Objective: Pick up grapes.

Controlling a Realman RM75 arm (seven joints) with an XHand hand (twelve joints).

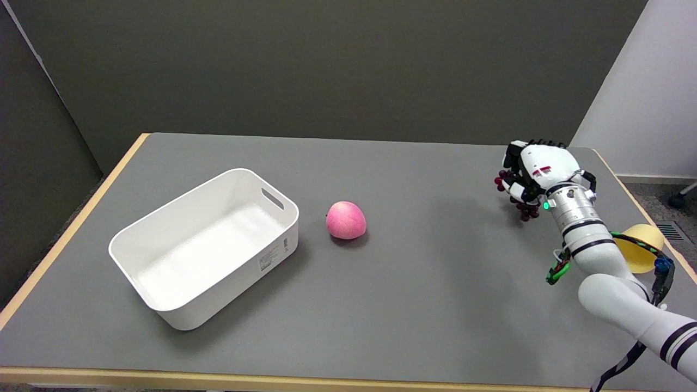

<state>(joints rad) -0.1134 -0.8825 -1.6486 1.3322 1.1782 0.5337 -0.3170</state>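
The table (435,305) is grey with a light wood edge. A white bin (163,310) stands on its left half, long axis running from near left to far right, handle cut-out at the far right end. The right hand (536,171) is at the table's far right, palm down, fingers curled around the grapes (523,209). A yellow cup (642,247) lies on its side just behind the forearm. A pink apple (346,220) rests near the centre, beside the bin. The grapes are dark red; berries show at the hand's left edge and hang below it, the bunch's long axis pointing down toward the table.
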